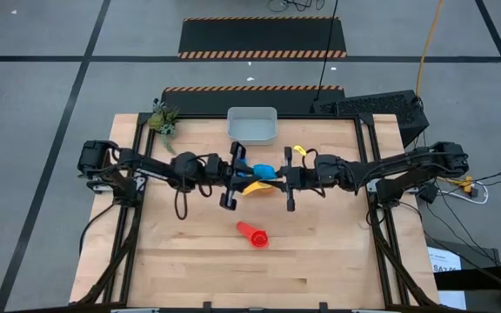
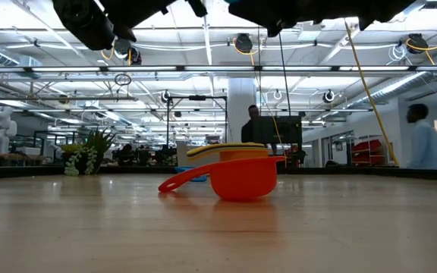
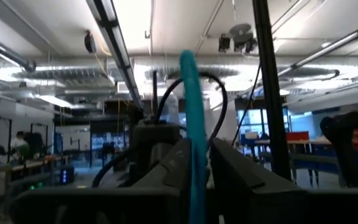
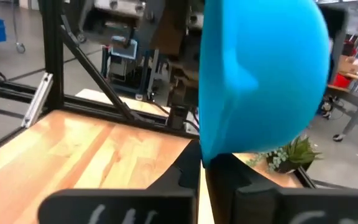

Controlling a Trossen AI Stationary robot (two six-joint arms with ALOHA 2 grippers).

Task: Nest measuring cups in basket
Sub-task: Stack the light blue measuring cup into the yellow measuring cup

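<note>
1. Overhead: both arms meet mid-table over a light blue cup (image 1: 263,170), looks like a handover. Left gripper (image 1: 236,174) and right gripper (image 1: 287,180) flank it; yellow cup (image 1: 255,186) beneath, basket (image 1: 252,125) behind, red cup (image 1: 253,235) in front.
2. Low: red cup (image 2: 237,177) sits nearest on the table.
3. Left wrist: cup handle (image 3: 191,124) between slightly parted fingers, grip uncertain.
4. Right wrist: fingers clamped on the cup's (image 4: 263,81) rim.

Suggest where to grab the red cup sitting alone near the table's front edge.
Take the red cup by its handle, coming straight down from above. It seems to sit rim-up, with the handle sticking out toward the left arm's side, clear of everything else. The bowl looks too round and wide for a sure pinch.
</note>
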